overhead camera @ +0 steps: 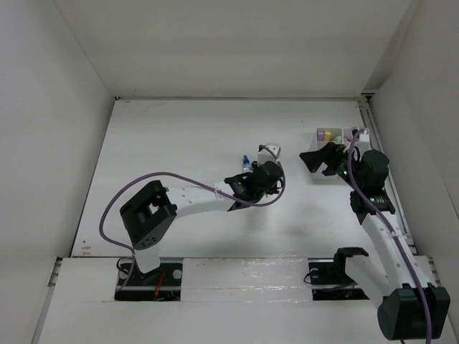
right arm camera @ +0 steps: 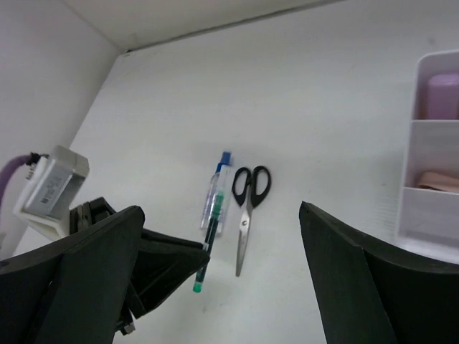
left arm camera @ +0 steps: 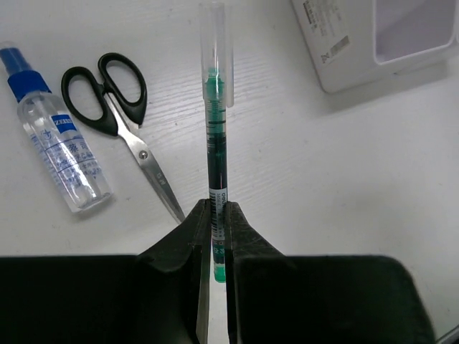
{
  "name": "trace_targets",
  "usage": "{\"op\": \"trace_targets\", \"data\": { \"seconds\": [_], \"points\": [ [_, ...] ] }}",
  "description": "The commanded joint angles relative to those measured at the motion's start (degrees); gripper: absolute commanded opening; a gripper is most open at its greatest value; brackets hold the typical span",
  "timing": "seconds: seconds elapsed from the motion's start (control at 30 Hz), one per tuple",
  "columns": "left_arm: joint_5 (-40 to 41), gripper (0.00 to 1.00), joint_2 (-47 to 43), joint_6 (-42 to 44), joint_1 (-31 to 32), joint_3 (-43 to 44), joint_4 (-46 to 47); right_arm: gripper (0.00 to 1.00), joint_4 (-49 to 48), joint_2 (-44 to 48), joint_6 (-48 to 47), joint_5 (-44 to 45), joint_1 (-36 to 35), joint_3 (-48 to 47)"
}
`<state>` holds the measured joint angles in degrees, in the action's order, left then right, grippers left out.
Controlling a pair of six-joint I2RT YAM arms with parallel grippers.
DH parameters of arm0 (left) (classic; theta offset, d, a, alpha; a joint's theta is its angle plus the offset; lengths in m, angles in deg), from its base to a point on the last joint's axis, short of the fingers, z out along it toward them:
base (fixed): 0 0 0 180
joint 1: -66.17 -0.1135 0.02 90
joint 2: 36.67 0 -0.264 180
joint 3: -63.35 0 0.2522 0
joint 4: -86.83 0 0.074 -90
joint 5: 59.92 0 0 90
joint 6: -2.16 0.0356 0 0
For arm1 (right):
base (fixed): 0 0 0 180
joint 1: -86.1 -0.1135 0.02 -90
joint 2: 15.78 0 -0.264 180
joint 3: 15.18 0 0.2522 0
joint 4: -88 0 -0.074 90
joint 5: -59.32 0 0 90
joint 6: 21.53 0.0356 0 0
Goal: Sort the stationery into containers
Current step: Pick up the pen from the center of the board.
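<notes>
Left tool (left arm camera: pixel 215 218): fingers pressed together on a green-inked pen (left arm camera: pixel 215 154) with a clear cap, pinched near its tail end. The rest of the pen sticks out straight ahead of the fingers. The pen is clear of the counter (overhead camera: pixel 179 143).

Lying flat on the counter, left of the pen in the left wrist view: black-handled scissors (left arm camera: pixel 143 155), blades closed, and just left of them a small clear bottle with a blue cap (left arm camera: pixel 61 147). The two are close together but not touching.

Right tool (overhead camera: pixel 321 159): fingers spread wide, holding nothing, poised at the near left side of the white organizer (right arm camera: pixel 416 125).

The organizer sits at the far right of the counter. A pink stick (right arm camera: pixel 445 97) is in one compartment, a peach stick (right arm camera: pixel 437 180) in the next, and a yellow stick (overhead camera: pixel 327 134) in with the pink one.
</notes>
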<state>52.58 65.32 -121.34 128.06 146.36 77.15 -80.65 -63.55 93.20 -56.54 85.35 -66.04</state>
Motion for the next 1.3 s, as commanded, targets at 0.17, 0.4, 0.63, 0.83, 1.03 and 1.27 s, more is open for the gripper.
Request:
{"op": "trace_targets", "data": {
  "seconds": [0.17, 0.4, 0.63, 0.83, 1.03, 1.27],
  "points": [
    [-4.39, 0.00, -10.14, 7.39, 0.95, -6.23, 14.19, 0.94, -17.98, -1.63, 6.29, -14.65, 0.40, 6.07],
    [-5.98, 0.00, -12.08, 9.15, 2.01, -6.15, 14.65, 0.94, -20.43, -3.21, 6.29, -12.02, -2.66, 6.60],
    [-7.21, 0.00, -12.61, 9.15, 3.77, -6.68, 15.87, 0.86, -24.82, -9.97, 7.35, -10.43, -7.93, 5.47],
    [-6.43, 0.00, -13.66, 9.15, 3.77, -7.73, 16.67, 0.32, -25.62, -13.05, 8.49, -8.24, -11.37, 4.93],
    [0.07, 0.15, -13.67, 9.15, 3.77, -6.59, 12.10, 0.00, -22.38, -11.82, 6.65, -7.71, -11.99, 2.39],
    [6.76, 0.99, -17.61, 4.85, 3.77, -6.42, 2.80, 0.00, -19.65, -13.83, -1.50, -4.28, -5.58, -3.85]
  ]
}}
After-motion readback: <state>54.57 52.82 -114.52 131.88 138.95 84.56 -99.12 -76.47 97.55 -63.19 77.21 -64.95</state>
